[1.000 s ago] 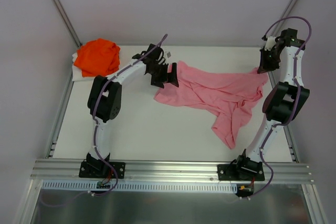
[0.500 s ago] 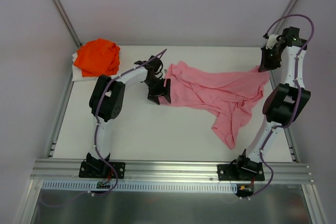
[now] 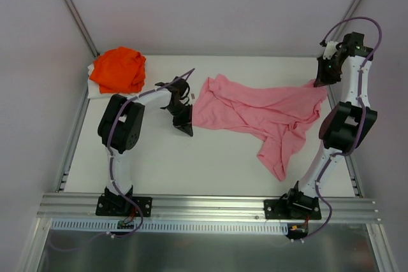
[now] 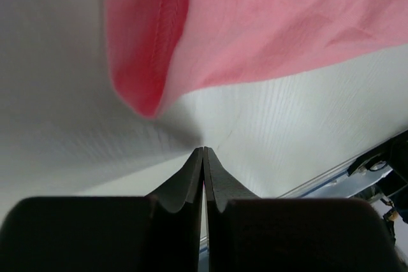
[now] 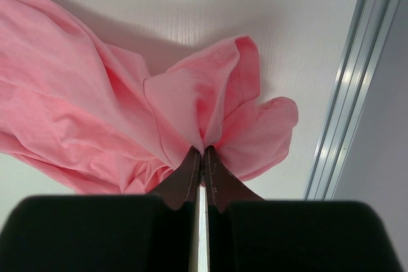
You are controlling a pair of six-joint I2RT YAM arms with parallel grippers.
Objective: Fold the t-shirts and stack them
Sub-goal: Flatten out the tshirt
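Right now you are at the start of the fold, because the pink shirt (image 3: pixel 268 109) is not flat yet. It lies all crumpled on the table (image 3: pixel 191 164), from the middle over to the right edge. One loose end points toward the near edge.

Your right gripper (image 3: pixel 317 83) is pinched tight on a bit of the pink cloth near the far right corner. Your left gripper (image 3: pixel 185 125) sits just beside the shirt's left edge. Its two fingers are pressed together with nothing between them, so it holds no cloth.

The orange shirt (image 3: pixel 118 68) is folded in a rough square at the far left corner, on top of something white (image 3: pixel 94 88). It is well away from both grippers.

I think the next move is for the left side. You need to open those fingers, slide them onto the left edge of the pink shirt, and close on it. Then both arms can pull apart and spread the shirt flat. Go gently, because the cloth is soft and can slip out or bunch up.
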